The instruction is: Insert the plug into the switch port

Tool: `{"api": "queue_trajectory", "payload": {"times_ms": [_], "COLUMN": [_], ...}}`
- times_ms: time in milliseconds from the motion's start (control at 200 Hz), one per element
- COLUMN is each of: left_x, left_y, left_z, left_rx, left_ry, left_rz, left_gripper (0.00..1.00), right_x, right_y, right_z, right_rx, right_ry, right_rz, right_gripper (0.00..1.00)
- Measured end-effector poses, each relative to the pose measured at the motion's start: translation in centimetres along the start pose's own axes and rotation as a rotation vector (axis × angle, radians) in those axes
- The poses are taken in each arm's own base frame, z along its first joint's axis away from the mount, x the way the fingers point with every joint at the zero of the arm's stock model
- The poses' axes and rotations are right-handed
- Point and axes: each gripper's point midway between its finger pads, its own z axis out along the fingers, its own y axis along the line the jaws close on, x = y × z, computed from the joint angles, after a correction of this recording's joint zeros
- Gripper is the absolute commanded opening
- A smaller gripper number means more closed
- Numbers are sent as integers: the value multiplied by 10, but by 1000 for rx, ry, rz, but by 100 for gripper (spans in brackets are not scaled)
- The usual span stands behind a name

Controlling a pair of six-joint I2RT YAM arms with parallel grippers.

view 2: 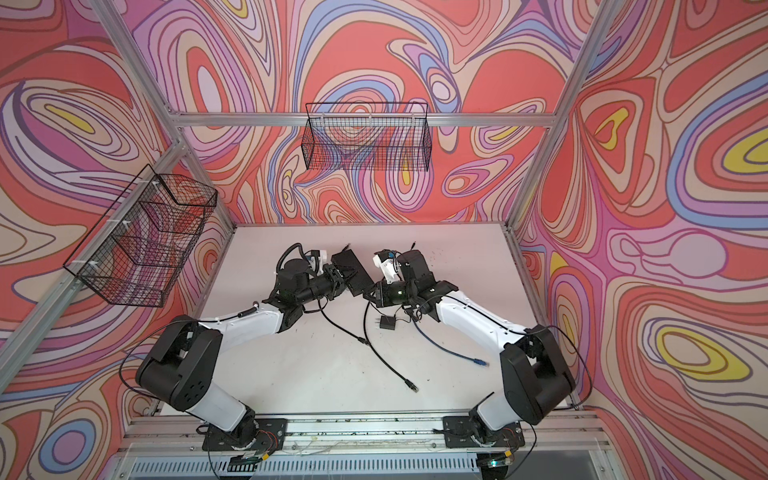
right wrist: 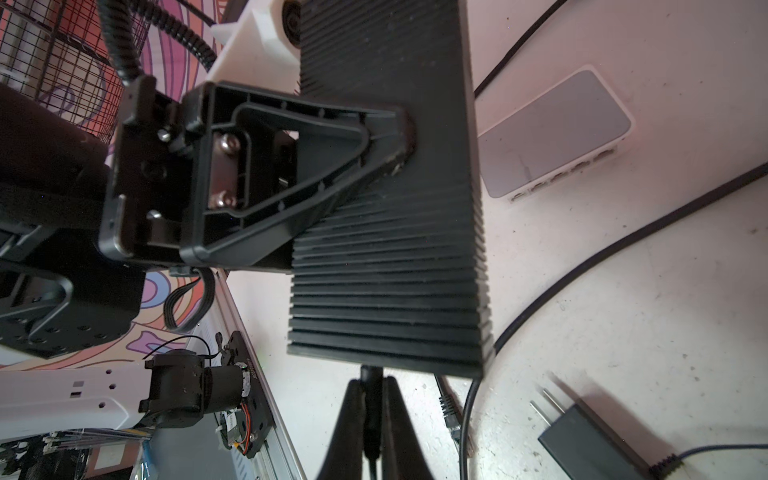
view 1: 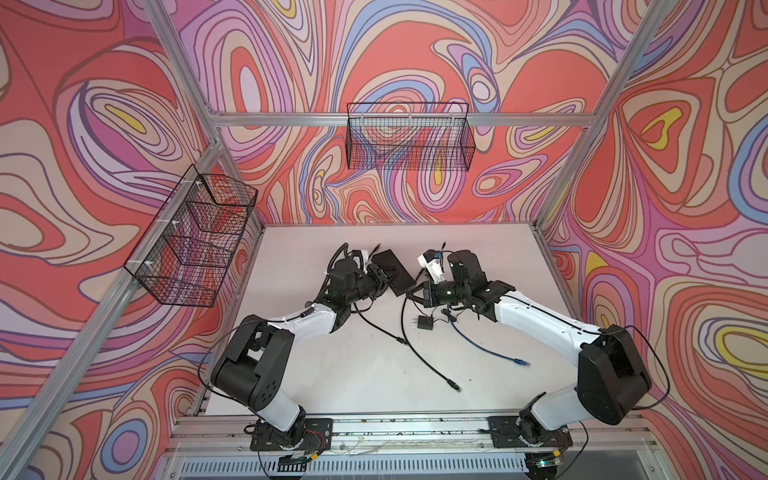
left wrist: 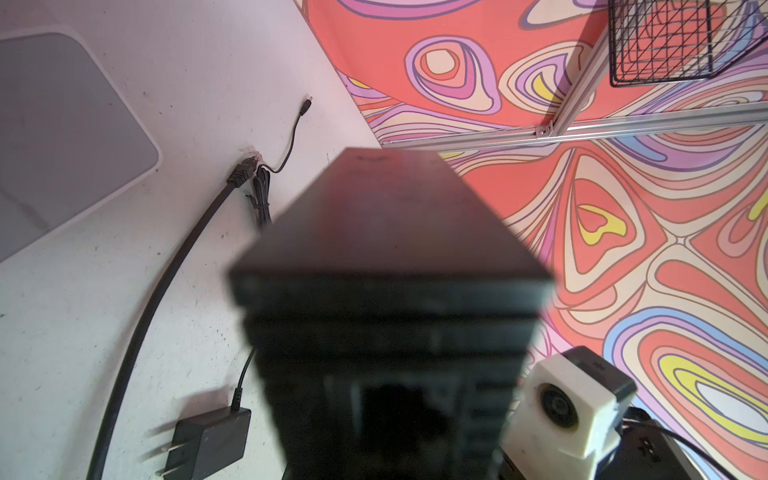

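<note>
My right hand (right wrist: 371,419) is pinched tight on a small black plug (right wrist: 371,397), with a finger pressed against each side of it. The plug's tip reaches the near end of the black ribbed box (right wrist: 390,270), but the wrist view does not show the port itself, so I cannot tell whether the tip is inside it or only against the edge. My left hand (right wrist: 399,137) has that box clamped across its flat ribbed faces, about midway along its length. It holds the box clear of the white surface (view 1: 332,374), tilted, with one end turned toward my right hand. In both top views my two hands meet near the middle of the surface, toward the back, with the box between them. A black power adapter (view 1: 424,322) lies just beside my right hand, its two prongs bare. A blue cable (view 1: 486,349) trails from there toward my right arm. A flat black cable (left wrist: 145,324) curves across the surface. A white box with a row of ports (right wrist: 552,129) sits flat farther out, well apart from the plug.
</note>
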Motion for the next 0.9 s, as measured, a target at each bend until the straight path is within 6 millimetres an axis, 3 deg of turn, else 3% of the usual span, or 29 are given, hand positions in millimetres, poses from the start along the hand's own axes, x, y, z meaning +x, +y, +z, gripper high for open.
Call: {"api": "queue_trajectory", "payload": {"times_ms": [896], "left_x": [-3], "left_y": [-4], "left_z": [-2], "left_rx": [-6], "left_ry": [-23], "left_rz": [61], "left_gripper": [2], "right_x": [-8], "right_y": [2], "right_z": [8], "right_rx": [42], "right_ry": [-15], "right_rz": [32], "right_gripper": [0]}}
